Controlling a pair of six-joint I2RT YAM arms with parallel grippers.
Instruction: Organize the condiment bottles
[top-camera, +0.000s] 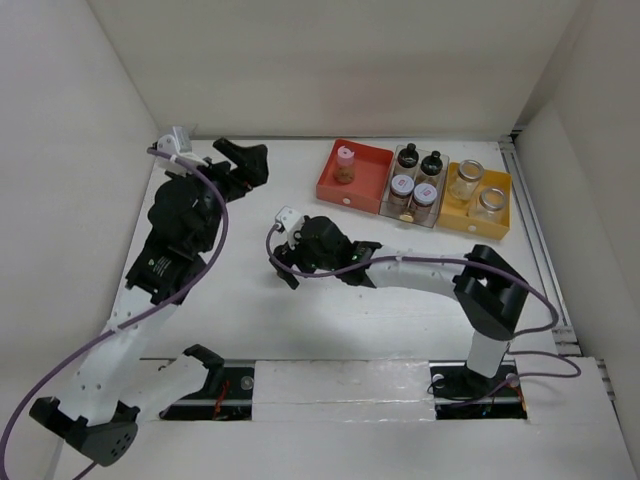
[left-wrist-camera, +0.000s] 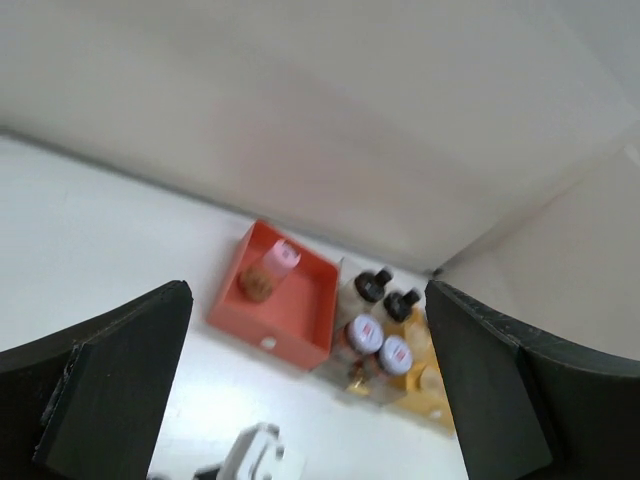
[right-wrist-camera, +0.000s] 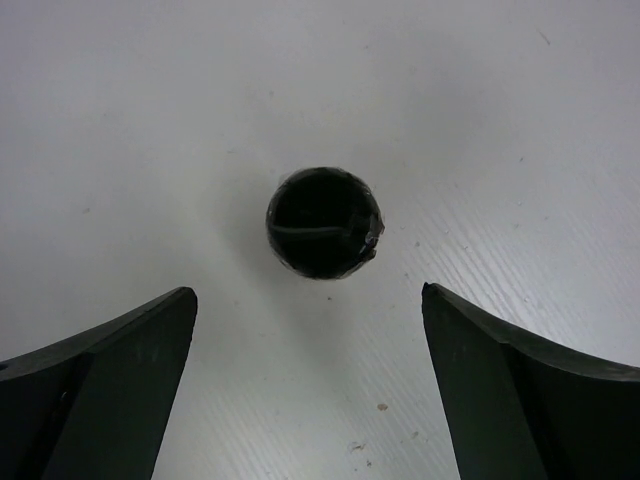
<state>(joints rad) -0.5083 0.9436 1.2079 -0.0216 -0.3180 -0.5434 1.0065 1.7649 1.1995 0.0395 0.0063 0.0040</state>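
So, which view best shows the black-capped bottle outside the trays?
Right wrist: it looks straight down on the black-capped bottle, between open jaws. In the top view the right gripper covers it; the left wrist view misses it.

Inspector: Is any text, brand, number or sign legible in the three views?

Recorder: None can be read. In the top view the left arm (top-camera: 160, 262) carries a small white marking on its black housing, too small to make out.

Inspector: And the bottles?

Recorder: In the left wrist view the left short bottle (left-wrist-camera: 365, 333) and the right short bottle (left-wrist-camera: 396, 354) each show a red mark on a silvery lid. The marks are blurred and no letters resolve. From above the same two lids show only a reddish smudge.

Inspector: Entered as illegible.
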